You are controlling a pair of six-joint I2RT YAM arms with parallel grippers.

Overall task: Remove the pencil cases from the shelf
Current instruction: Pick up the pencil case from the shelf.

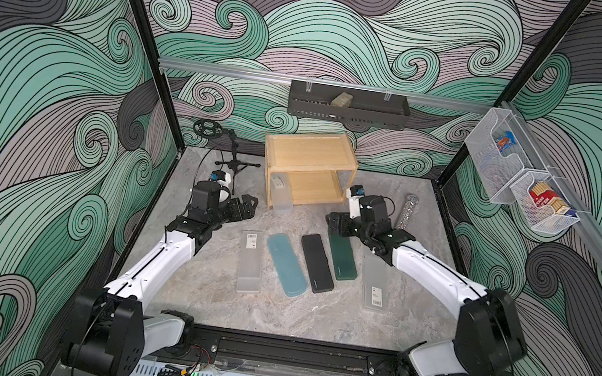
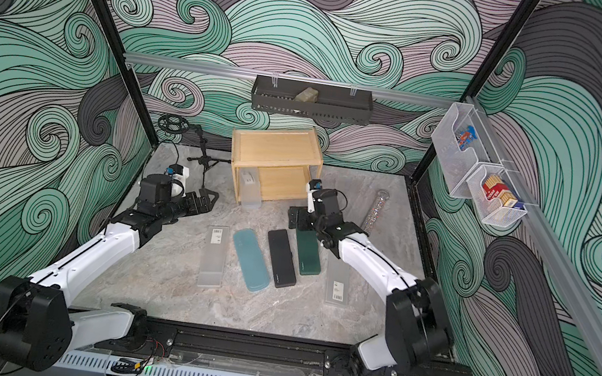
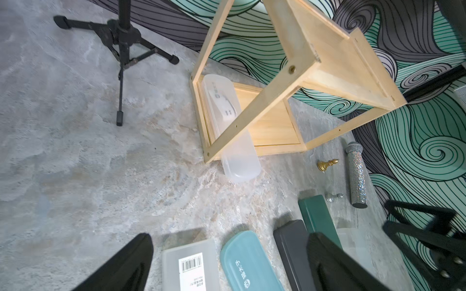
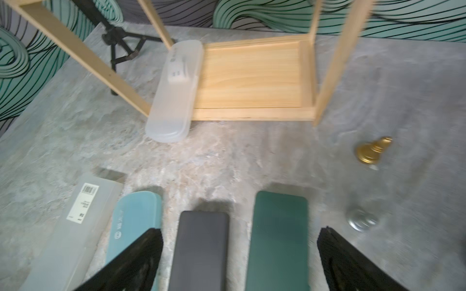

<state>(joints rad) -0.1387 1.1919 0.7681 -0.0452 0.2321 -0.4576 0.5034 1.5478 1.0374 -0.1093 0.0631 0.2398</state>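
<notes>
Pencil cases [image 2: 281, 259]: five are lying side by side on the table [image 1: 198, 282]: left frosted case [image 1: 250, 262], teal case [image 1: 286, 265], black case [image 1: 316, 263], dark green case [image 1: 340, 258], right frosted case [image 1: 373, 287]. Sixth frosted case [image 1: 282, 192] is sitting on the shelf [image 1: 310, 154] lower tier, at the end nearer the left arm, one end poking out past the front. Left gripper [image 1: 246, 207] is hovering beside the shelf, fingers spread, empty. Right gripper [image 1: 335, 223] is hanging over the far ends of the black and dark green cases, fingers wide apart, gripping nothing.

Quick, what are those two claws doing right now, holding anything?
Left gripper: open, holding nothing.
Right gripper: open, holding nothing.
</notes>
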